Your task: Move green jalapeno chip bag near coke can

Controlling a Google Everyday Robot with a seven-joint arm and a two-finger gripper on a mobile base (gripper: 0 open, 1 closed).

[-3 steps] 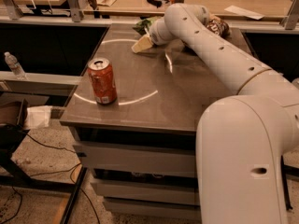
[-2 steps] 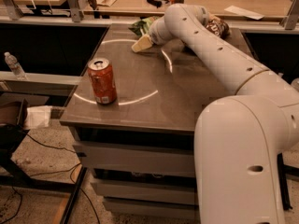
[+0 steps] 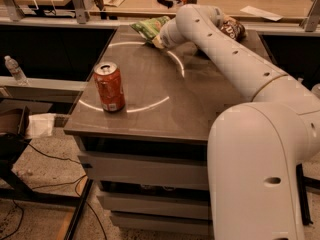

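Pincer (image 3: 158, 39) touched the crinkled glossy green chip bag (image 3: 148, 27); grip undeterminable. Advised securing it before carrying toward the upright orange-red metal can (image 3: 109, 87).

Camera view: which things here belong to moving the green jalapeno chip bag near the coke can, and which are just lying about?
Job in hand:
green jalapeno chip bag, at the far edge of the table
coke can, upright near the front left
gripper, right beside the bag

Lying about:
brown chip bag, behind the arm
water bottle, off the table at left
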